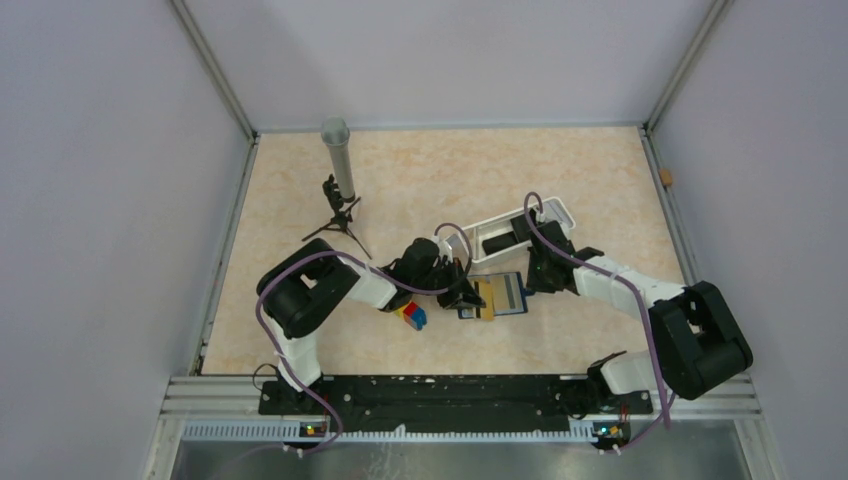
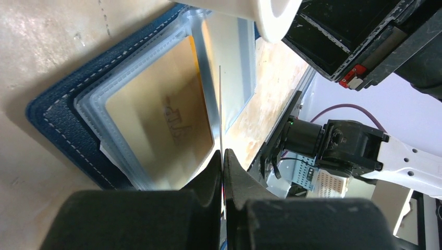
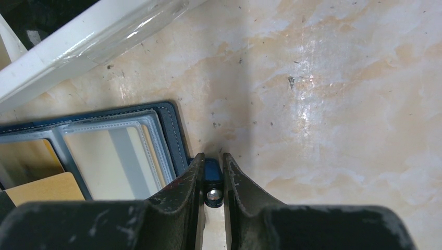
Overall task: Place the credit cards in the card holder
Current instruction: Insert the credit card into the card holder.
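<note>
The navy card holder (image 1: pixel 503 296) lies open on the table, its clear slots facing up. In the left wrist view a yellow-gold credit card (image 2: pixel 156 120) shows in the near slot of the card holder (image 2: pixel 57 120). My left gripper (image 2: pixel 222 152) is shut on a second thin credit card (image 2: pixel 220 104), seen edge-on and standing over the slots. My right gripper (image 3: pixel 212 156) is shut on the card holder's snap tab (image 3: pixel 212 183) at the edge of the card holder (image 3: pixel 174 130), pinning it. A grey-striped pale face (image 3: pixel 117 156) fills the slot beside it.
A white oblong tray (image 1: pixel 557 214) with dark items stands just behind the card holder. Coloured toy bricks (image 1: pixel 411 316) lie under the left arm. A small tripod with a grey cylinder (image 1: pixel 339 160) stands at the back left. Walls enclose the table.
</note>
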